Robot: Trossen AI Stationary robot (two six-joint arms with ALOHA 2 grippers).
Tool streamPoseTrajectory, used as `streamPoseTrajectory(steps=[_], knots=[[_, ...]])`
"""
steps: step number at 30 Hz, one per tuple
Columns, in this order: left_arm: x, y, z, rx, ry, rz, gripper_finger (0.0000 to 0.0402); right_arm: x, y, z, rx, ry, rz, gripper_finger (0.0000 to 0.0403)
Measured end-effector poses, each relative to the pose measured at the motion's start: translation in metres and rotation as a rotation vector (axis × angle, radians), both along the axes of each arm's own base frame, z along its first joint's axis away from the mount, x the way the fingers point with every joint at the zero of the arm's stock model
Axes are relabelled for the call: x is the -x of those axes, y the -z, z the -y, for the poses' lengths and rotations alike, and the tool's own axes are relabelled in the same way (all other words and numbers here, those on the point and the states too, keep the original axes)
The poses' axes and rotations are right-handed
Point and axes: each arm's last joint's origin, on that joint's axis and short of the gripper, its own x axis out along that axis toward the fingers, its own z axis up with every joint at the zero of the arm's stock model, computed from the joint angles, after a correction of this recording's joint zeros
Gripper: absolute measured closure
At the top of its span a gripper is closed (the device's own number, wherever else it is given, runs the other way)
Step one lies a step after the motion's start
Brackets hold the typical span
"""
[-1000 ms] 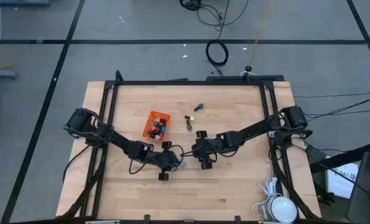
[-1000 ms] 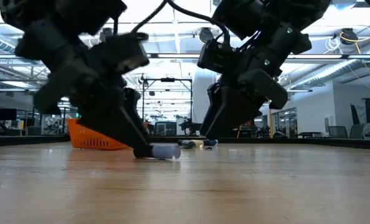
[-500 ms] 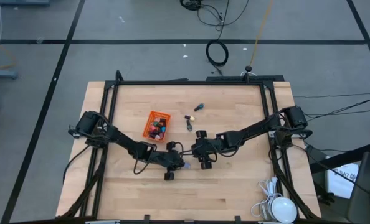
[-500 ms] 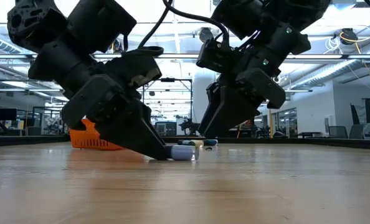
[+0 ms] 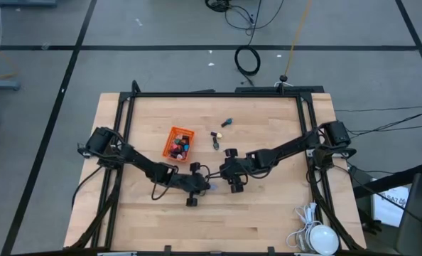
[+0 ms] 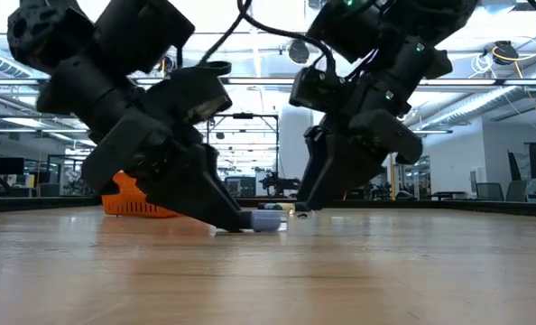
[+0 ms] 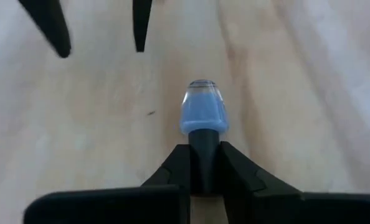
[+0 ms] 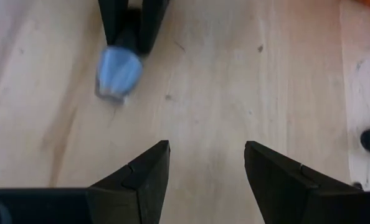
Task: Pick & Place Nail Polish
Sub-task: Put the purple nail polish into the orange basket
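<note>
While my left gripper [image 7: 203, 177] is pinching the blue nail polish bottle [image 7: 203, 111] by its cap mid-table, my right gripper [image 8: 207, 165] is hovering just beside, jaws apart.

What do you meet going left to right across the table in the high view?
Orange mesh basket → left gripper, shut on a blue nail polish bottle → right gripper, open and empty.

Open-plan lab: ceiling strip lights [image 6: 485, 86], distant workstations [image 6: 6, 167].
</note>
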Motion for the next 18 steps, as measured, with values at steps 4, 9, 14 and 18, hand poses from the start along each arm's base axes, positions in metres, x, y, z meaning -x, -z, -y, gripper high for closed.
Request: streamPoseTrajectory(steps=[4, 9, 14, 18], knots=[[0.005, -0.016, 0.005, -0.177, 0.014, 0.058, 0.0364, 0.0, 0.001, 0.006, -0.001, 0.025, -0.018, 0.0206], [0.013, -0.049, 0.009, -0.417, -0.037, 0.146, 0.0364, 0.001, 0.003, 0.017, -0.026, 0.089, -0.026, 0.0206], [0.018, -0.071, 0.012, -0.617, -0.073, 0.167, 0.0364, 0.002, 0.008, 0.027, -0.065, 0.148, 0.027, 0.0206], [0.017, -0.077, 0.015, -0.727, -0.083, 0.102, 0.0364, 0.004, 0.013, 0.033, -0.114, 0.161, 0.084, 0.0206]])
